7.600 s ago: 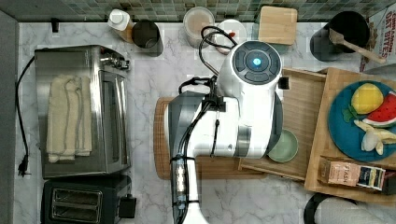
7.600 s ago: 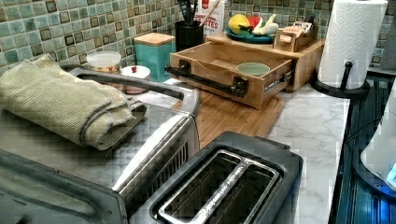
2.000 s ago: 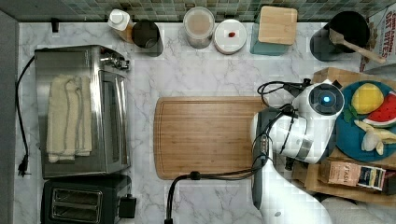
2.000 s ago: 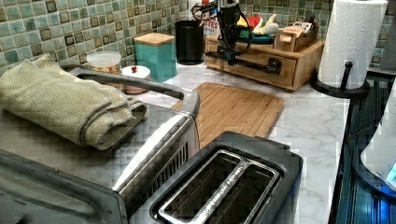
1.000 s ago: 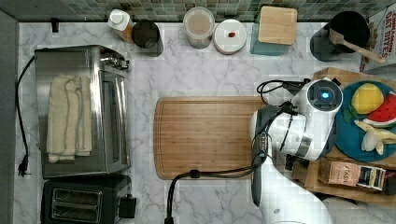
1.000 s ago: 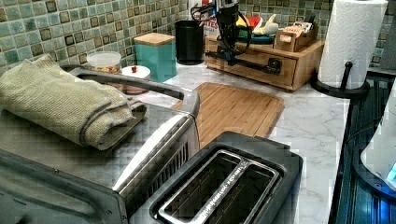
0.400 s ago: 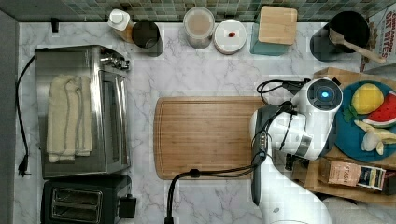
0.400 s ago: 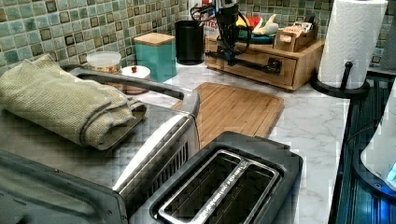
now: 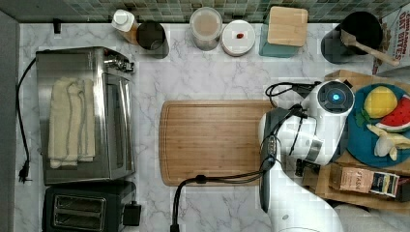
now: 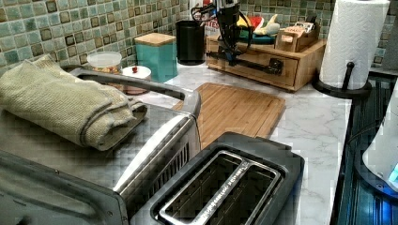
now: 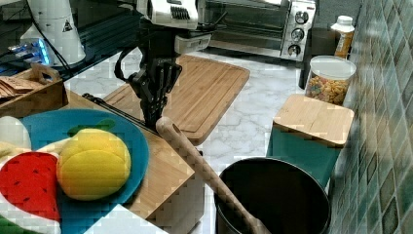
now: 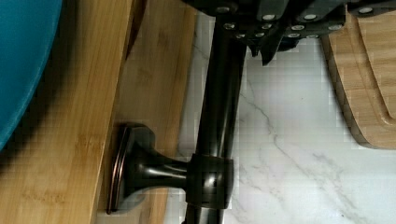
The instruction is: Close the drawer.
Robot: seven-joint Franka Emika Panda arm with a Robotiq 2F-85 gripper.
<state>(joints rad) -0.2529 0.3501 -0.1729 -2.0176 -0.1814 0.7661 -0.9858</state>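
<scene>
Wrist view has the closed claw (image 12: 261, 28) against the dark handle (image 12: 219, 116), drawer (image 10: 256, 65) front flush with its cabinet.

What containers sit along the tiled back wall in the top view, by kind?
Clear plastic jar with cereal: 1
Teal canister with square wooden lid: 1
Black round utensil holder: 1
Dark cup: 1
White-capped bottle: 1
Round white-lidded container: 1
Total: 6

The drawer (image 10: 256, 63) stood pulled out over the cutting board (image 9: 212, 141) with a green bowl showing inside — now its front sits flush in the wooden stand, and the board lies uncovered. The arm, earlier above the board, has swung to the top view's right, its end effector (image 11: 155, 100) at the drawer's dark handle (image 12: 219, 107).
</scene>
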